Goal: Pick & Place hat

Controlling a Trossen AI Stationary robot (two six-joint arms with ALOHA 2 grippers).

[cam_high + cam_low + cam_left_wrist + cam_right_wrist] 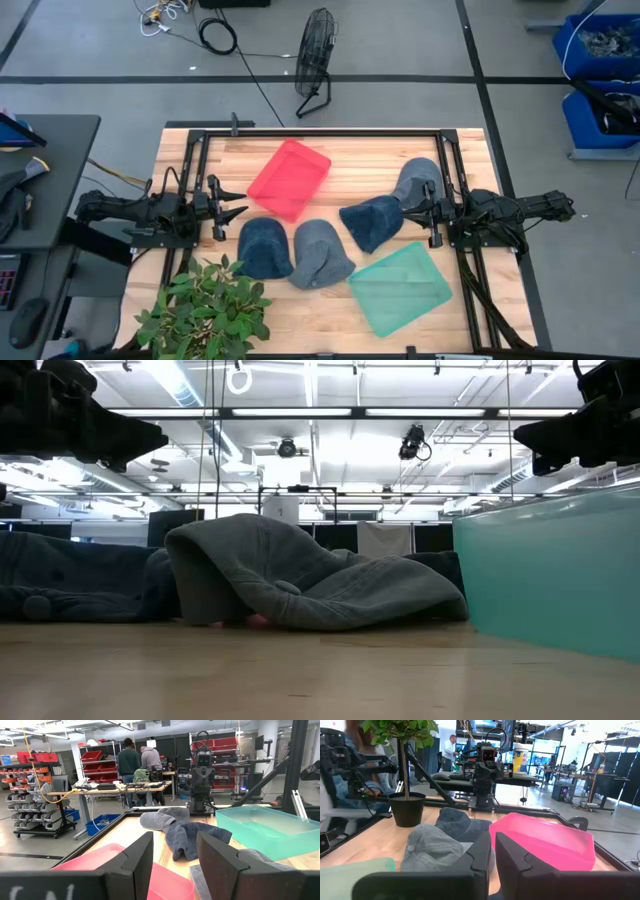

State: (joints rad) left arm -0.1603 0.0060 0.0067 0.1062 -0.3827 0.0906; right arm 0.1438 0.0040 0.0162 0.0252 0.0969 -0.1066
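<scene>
wooden table (330, 300) | no readable writing | left pincer (236, 204) part open | right pincer (412, 210) narrow, empty

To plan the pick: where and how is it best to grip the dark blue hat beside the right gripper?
Probably the raised crown of the dark blue hat, from above: the soft cloth bunches there, and the right gripper is beside it.

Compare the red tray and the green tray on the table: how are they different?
The red tray lies at the table's far side, nearer the left end effector; the green tray lies at the near edge, nearer the right end effector. The red tray looks opaque pinkish red; the green tray is translucent teal. Both are shallow rectangular trays, set at an angle, with no hat inside.
</scene>
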